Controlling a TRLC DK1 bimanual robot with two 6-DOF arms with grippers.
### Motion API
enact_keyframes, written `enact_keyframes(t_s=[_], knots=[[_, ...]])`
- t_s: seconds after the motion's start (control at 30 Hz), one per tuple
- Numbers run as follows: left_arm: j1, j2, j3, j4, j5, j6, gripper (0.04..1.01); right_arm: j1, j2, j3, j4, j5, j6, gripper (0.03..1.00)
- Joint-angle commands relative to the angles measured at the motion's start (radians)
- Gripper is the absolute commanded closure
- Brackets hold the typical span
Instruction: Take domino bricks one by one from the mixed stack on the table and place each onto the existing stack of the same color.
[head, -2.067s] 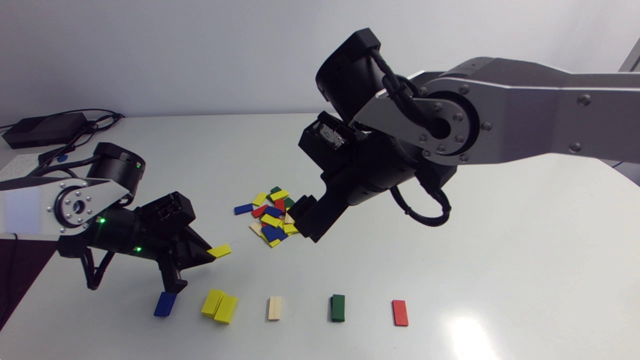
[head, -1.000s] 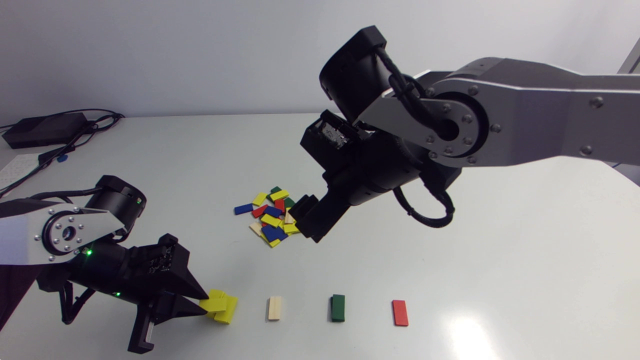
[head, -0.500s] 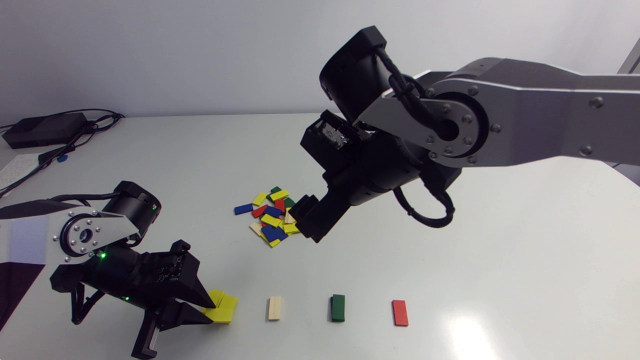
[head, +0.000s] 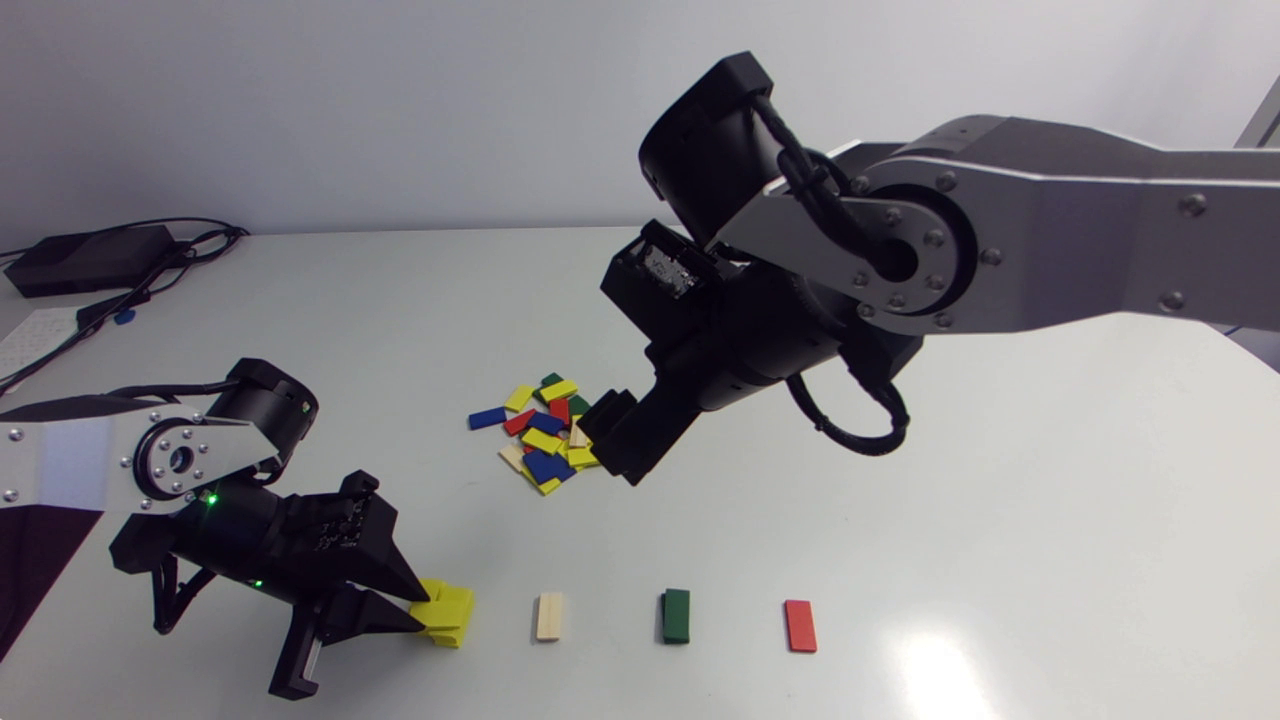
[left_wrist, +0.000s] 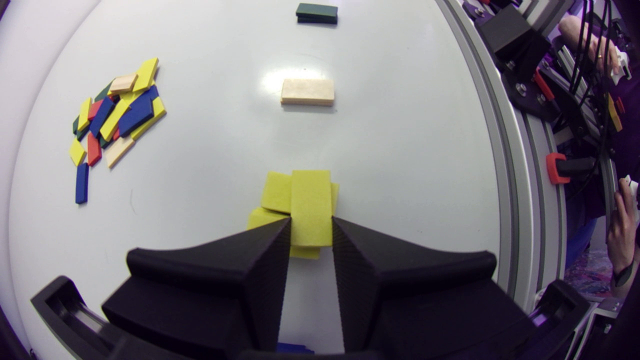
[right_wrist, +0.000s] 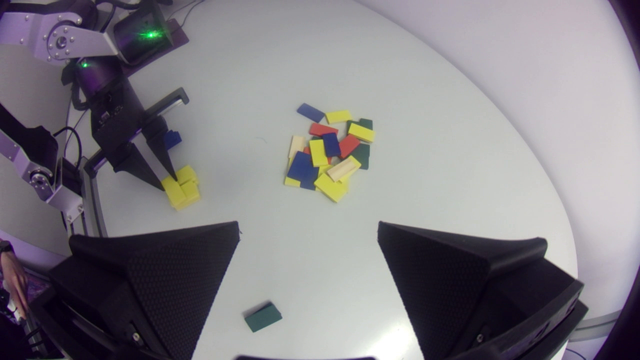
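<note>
**Yellow brick on its stack, left jaws not yet open**

On the pale white table (head: 1000, 450), the left gripper (left_wrist: 311, 227) holds the near end of a flat yellow wooden domino brick (left_wrist: 311, 205). Its jaws are set narrow, with 1 finger on each long side. The brick lies on top of the untidy yellow brick stack (left_wrist: 274, 192), and its long axis runs straight ahead from the jaws. I judge that the next move is to open and draw straight back.

The right gripper (right_wrist: 309, 227) hangs wide open and empty over the edge of the mixed pile of coloured bricks (head: 542, 435). It is well apart from the yellow stack, so the left arm is plainly nearer.

2.1 s ago the left gripper carried this brick in the air, between the pile and the row. 1 s ago it had reached the stack. The right arm has barely shifted.
</note>
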Motion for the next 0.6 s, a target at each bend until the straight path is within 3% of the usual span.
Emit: enact_keyframes(t_s=[0.0,0.07,0.17,0.23,0.37,0.4,0.57], knots=[[0.009,0.019,0.014,-0.006,0.007,0.037,0.849,0.008,-0.015,-0.024,0.008,-0.005,0.006,0.066],[0.009,0.019,0.011,-0.018,0.007,0.043,0.792,0.008,-0.014,-0.022,0.008,-0.005,0.006,0.066],[0.007,0.013,0.007,-0.029,0.002,0.052,0.487,0.009,-0.011,-0.021,0.008,-0.005,0.006,0.066],[0.009,0.008,0.008,-0.036,-0.003,0.057,0.439,0.009,-0.011,-0.021,0.008,-0.005,0.006,0.066],[0.010,-0.003,0.010,-0.041,-0.006,0.057,0.100,0.008,-0.011,-0.022,0.008,-0.005,0.006,0.066],[0.010,-0.004,0.011,-0.041,-0.006,0.057,0.057,0.008,-0.011,-0.022,0.008,-0.005,0.006,0.066],[0.015,-0.019,0.020,-0.047,-0.006,0.057,0.051,0.009,-0.011,-0.021,0.008,-0.005,0.006,0.066]])
